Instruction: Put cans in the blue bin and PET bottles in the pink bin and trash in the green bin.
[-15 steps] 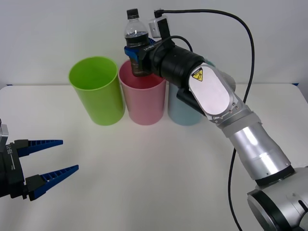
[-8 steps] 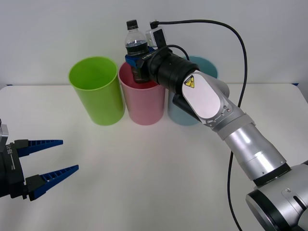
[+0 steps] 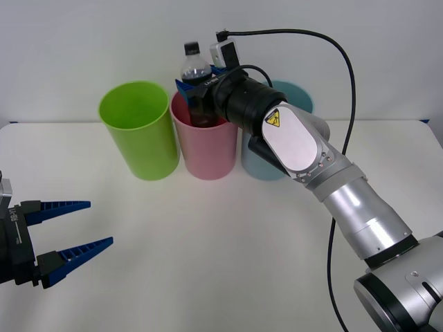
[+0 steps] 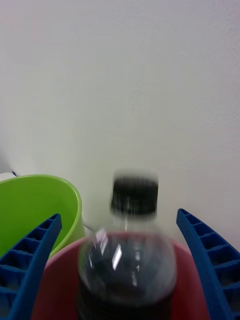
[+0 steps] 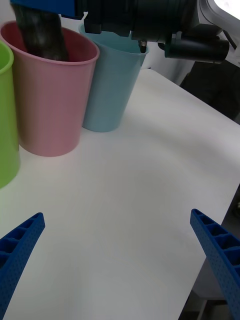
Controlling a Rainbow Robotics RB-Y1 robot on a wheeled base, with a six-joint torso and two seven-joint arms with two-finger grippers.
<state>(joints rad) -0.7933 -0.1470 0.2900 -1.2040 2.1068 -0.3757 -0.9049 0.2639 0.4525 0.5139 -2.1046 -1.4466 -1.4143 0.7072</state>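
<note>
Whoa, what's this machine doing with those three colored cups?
It is sorting rubbish. The right gripper is above the pink bin, its blue fingers spread wide on either side of a small PET bottle, whose lower part is already inside the rim. The green bin stands beside the pink one, the blue bin on its other side. The left gripper waits open over the table.

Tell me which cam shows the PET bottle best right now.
Right wrist view: the PET bottle sits centred between the open jaws of the right gripper, cap up, lower body inside the pink bin. Front view shows its cap and shoulder above the gripper. Left wrist view catches its dark lower body entering the bin.
</note>
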